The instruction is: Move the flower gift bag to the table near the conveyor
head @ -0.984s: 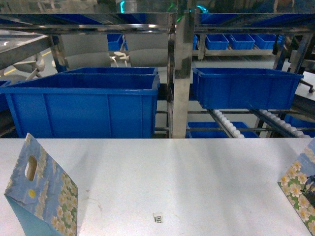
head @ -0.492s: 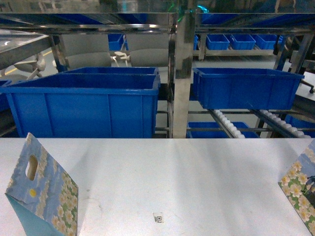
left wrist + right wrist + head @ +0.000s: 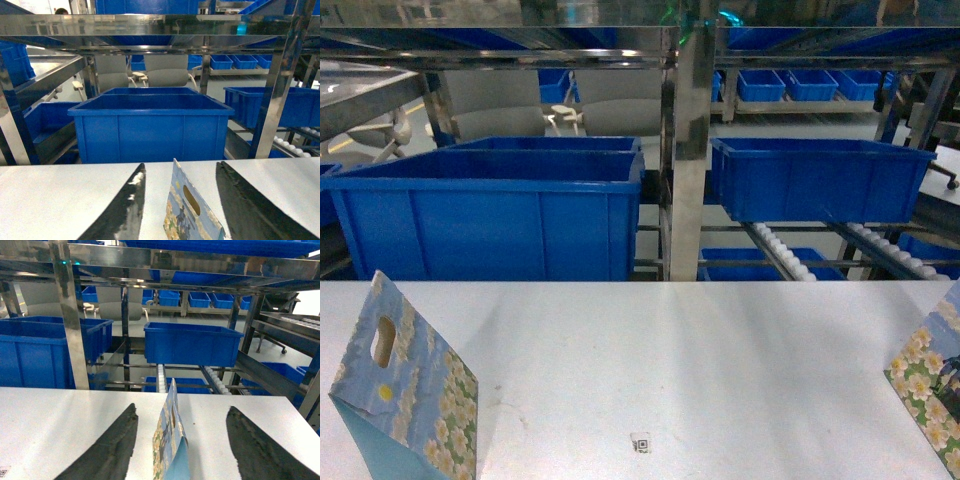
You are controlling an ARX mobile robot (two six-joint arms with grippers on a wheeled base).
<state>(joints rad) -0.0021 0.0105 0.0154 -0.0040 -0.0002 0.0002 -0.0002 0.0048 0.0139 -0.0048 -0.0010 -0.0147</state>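
I see 2 flower bags standing on the table (image 3: 650, 350): the left bag (image 3: 405, 400) at 8 o'clock in the head view, the right bag (image 3: 932, 395) at 4 o'clock, cut off by the frame edge. The left gripper (image 3: 180, 205) is partly open and still opening, with the left bag ahead of its fingers (untouched, as far as I can tell); the right gripper (image 3: 182, 442) is short of the right bag the same way, also released. My worry: closing on a thin upright bag could crush or tip it. The conveyor (image 3: 785, 255) at 2 o'clock is mostly hidden behind blue bins (image 3: 490, 215). Neither arm shows in the head view.
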